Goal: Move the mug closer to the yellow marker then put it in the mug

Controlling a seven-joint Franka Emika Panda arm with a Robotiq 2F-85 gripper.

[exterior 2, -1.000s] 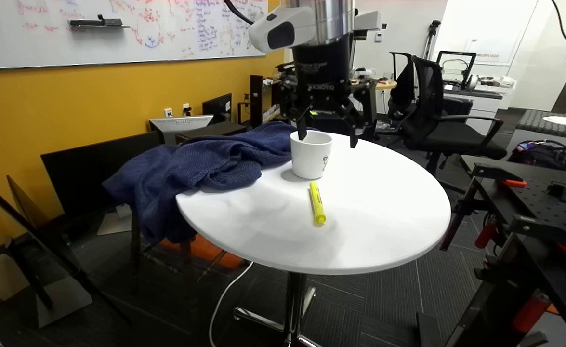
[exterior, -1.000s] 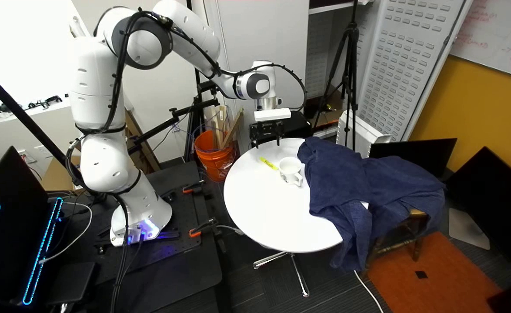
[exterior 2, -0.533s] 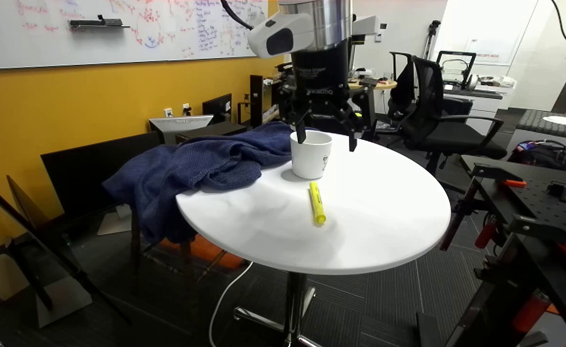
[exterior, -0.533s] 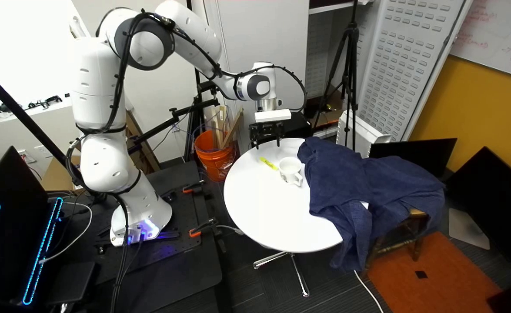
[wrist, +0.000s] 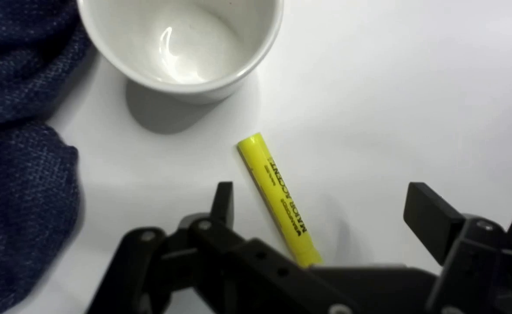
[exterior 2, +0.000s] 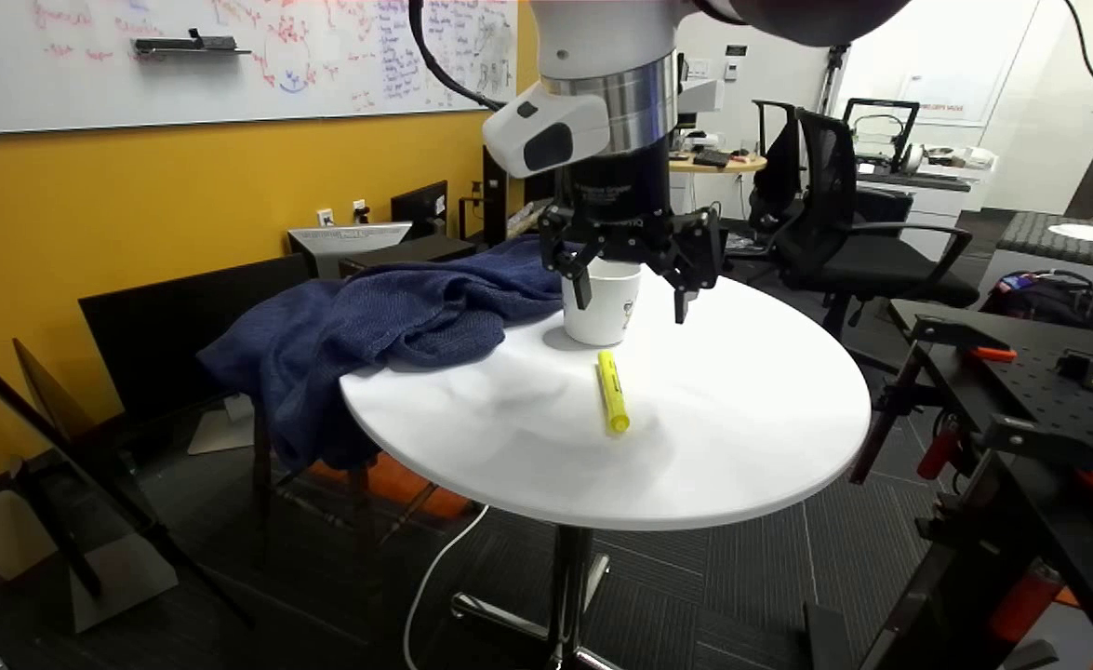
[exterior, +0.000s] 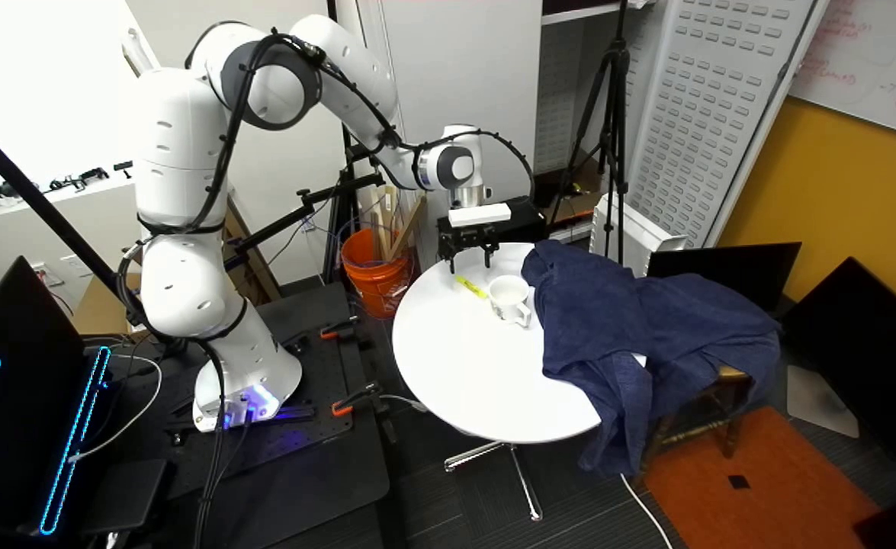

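Step in hand, as judged: approach to the yellow marker point(wrist: 279, 200); the mug point(wrist: 184, 50) stands upright just beside it, not touching, so the relocation step appears complete; the gripper point(wrist: 321, 205) hangs above the white table point(exterior 2: 732, 419), jaws spread wide, holding nothing; the marker lies flat, slantwise between the jaws in the wrist view; the next move likely calls for lowering, centring, gripping, then lifting toward the mug; count: one mug, one marker, one gripper, one table, one blue cloth point(wrist: 25, 174).
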